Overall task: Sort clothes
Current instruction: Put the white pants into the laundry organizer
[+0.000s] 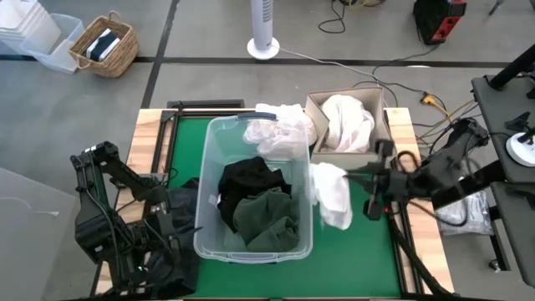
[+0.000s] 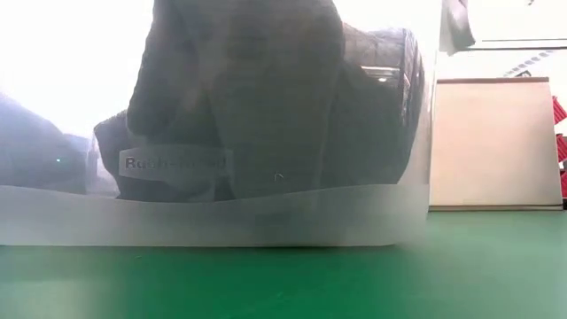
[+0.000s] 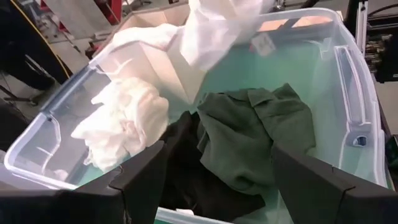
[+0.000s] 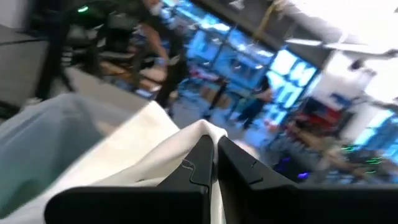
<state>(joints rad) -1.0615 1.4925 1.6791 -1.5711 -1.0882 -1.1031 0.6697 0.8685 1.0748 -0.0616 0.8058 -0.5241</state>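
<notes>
One limp white garment (image 1: pixel 333 194) hangs pinched in right pincer (image 1: pixel 361 177).

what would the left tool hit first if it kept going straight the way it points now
Probably the dark green garment lying in the clear tub: the left tool, open, points into the tub and that garment lies directly ahead. The black garment beside it could be touched too; depth is unclear.

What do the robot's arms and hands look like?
Both arms are black and made of chunky jointed pieces. The left arm has thin black cables looping along it, and so does the right arm. The left hand has two broad, flat, matte black fingers with angled edges. The right hand has the same kind of dark, flat fingers. I see no markings on them.
</notes>
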